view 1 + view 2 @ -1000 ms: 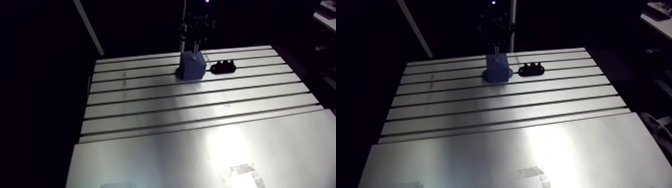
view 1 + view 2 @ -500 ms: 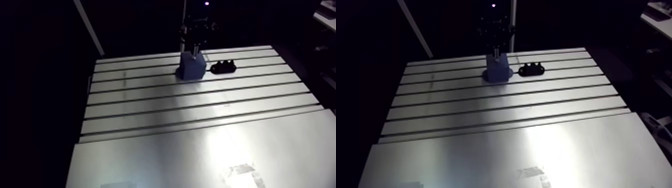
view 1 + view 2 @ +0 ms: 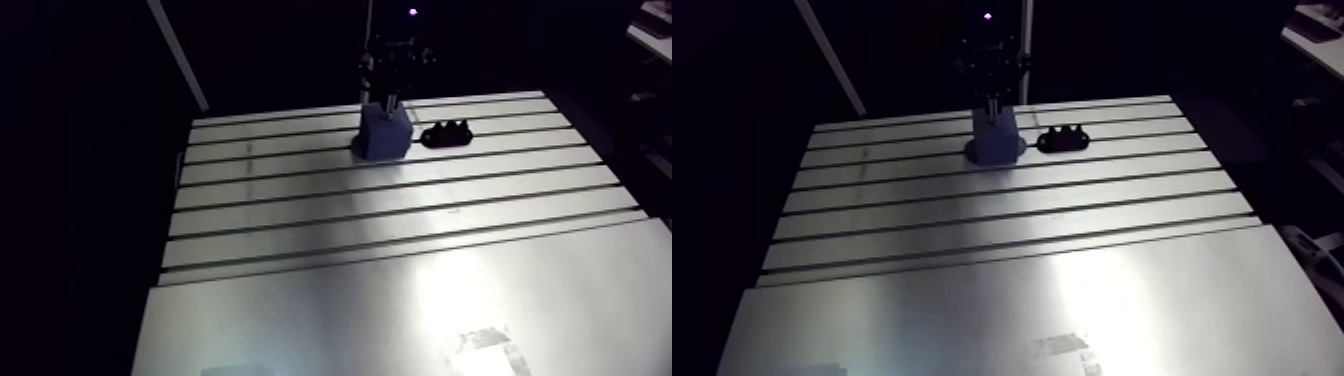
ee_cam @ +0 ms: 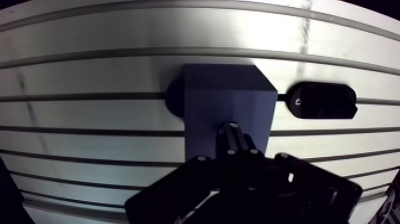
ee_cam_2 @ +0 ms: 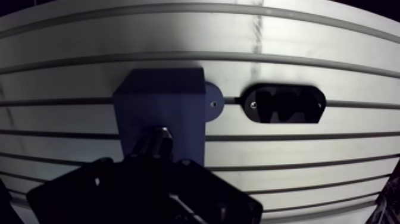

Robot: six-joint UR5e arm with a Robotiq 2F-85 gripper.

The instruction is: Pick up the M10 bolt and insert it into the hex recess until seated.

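Tool clenched on M10 bolt, upright over blue block at far side of table. Hex recess hidden under tool. Black holder just right of block. Hold bolt vertical, align hex flats, press straight down, release only once seated.

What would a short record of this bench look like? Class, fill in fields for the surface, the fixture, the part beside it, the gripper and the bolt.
surface: slotted aluminium table
fixture: blue block, standing upright on a rounded base
beside it: black oval holder, close to the block but not touching it
gripper: gripper, directly over the block's top face
bolt: held at the gripper's tip
seated: cannot be confirmed from these views
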